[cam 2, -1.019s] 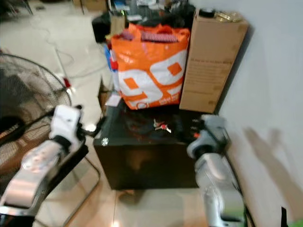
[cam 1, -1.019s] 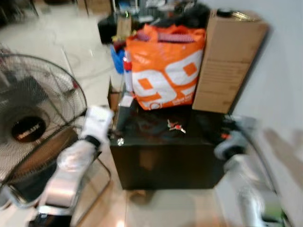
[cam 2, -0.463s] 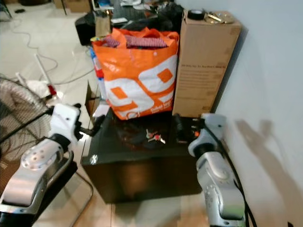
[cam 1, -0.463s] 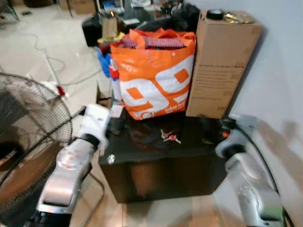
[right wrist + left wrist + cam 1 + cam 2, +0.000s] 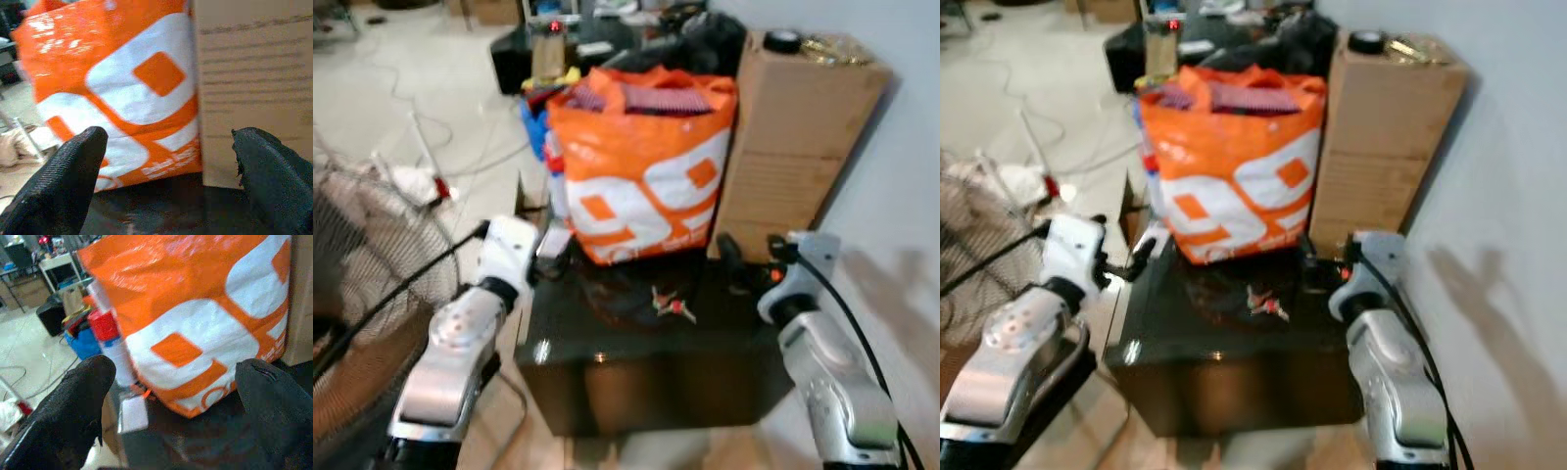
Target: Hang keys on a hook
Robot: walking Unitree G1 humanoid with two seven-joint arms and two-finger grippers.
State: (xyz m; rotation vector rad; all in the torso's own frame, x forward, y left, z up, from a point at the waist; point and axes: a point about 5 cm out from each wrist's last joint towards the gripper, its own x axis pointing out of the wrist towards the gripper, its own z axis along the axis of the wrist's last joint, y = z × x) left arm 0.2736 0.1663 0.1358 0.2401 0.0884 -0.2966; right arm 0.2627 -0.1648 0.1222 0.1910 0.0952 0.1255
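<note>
The orange bag carries big white figures that look like a "99" on its front; smaller white print runs along its lower edge but is too blurred to read. The tall cardboard box beside it has lines of dark print on its face, also unreadable. Both stand at the back of a low black desk set against a pale wall.

The keys, with a red tag, lie flat on the desk top in front of the bag, roughly midway between the two arms. The left end effector hovers at the desk's left rear corner, its two black fingers spread wide apart and empty; the keys lie well to its right and a little nearer the robot. The right end effector hovers over the desk's right rear corner, in front of the box, fingers likewise spread and holding nothing; the keys lie to its left, near but apart.

The left wrist view adds a spray can with a red cap just beside the bag, a small white card at the desk edge and a blue tub on the floor behind. The head views take in a standing fan at the robot's left and cables on the pale floor.
</note>
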